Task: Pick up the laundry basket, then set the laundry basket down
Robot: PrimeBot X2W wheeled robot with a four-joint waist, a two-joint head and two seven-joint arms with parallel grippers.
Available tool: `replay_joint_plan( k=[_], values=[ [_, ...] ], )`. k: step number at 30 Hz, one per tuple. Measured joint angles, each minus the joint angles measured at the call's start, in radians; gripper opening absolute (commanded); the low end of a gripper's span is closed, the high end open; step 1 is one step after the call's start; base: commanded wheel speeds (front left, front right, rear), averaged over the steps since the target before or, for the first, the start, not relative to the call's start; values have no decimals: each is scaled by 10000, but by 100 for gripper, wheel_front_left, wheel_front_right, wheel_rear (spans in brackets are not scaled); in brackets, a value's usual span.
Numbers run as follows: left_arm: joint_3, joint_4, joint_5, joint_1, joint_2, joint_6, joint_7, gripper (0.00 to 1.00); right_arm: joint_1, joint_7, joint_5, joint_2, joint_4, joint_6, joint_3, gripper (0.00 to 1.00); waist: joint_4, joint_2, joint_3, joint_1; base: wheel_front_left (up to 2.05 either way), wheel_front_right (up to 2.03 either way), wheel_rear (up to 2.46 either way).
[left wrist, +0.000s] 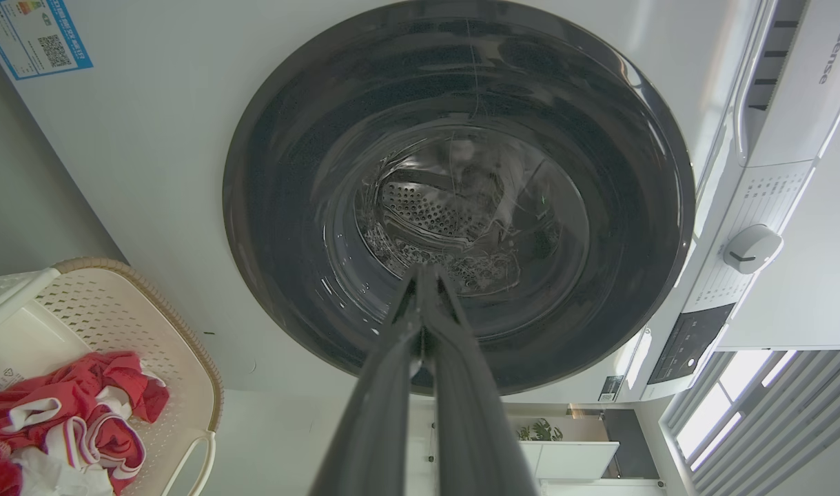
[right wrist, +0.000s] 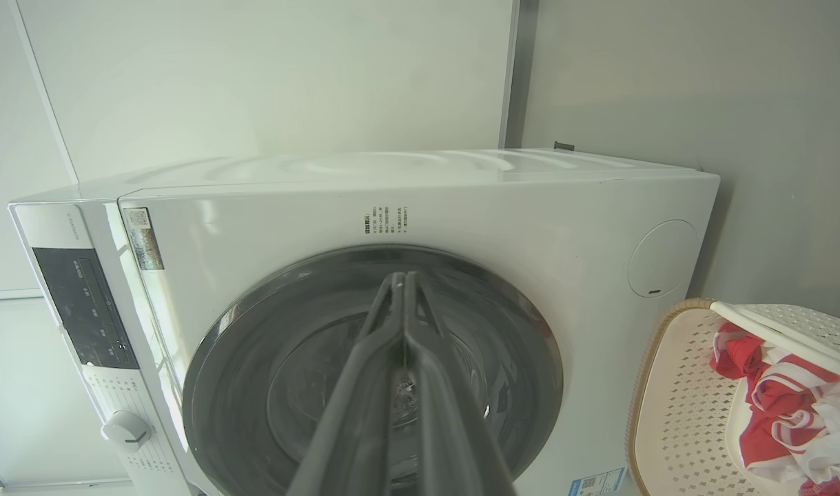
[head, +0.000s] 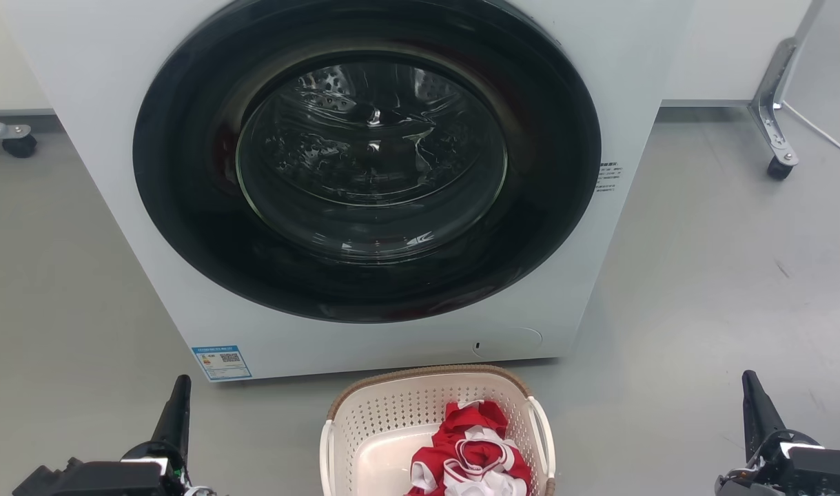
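grey floor (head: 702,275): washing machine (head: 368,158), laundry basket (head: 392,413) just in front.

**Head view.** The left gripper (head: 180,386) is shown at the lower left and the right gripper (head: 750,380) at the lower right. The two are held low and well apart. Each is seen as a single narrow dark spike above a black wrist housing (head: 109,475), pointed up the view. The tips are inclined slightly inward, toward one another.

**Left wrist view.** The left gripper (left wrist: 423,272) is seen along its own length. Its two fingers (left wrist: 378,399) rise from the bottom edge and are closed tip to tip, with a thin slit left between them lower down.

**Right wrist view.** The right gripper (right wrist: 399,279) is shown in the same closed state, its fingers (right wrist: 351,413) met at the tips.
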Motion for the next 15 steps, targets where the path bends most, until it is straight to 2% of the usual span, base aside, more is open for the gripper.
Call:
replay_joint_plan(
  k=[15],
  values=[
    [-2,2,0,-1,-2,0,0,0,0,0,0,0,0,0,2,0,0,0,0,0,0,0,0]
  ],
)
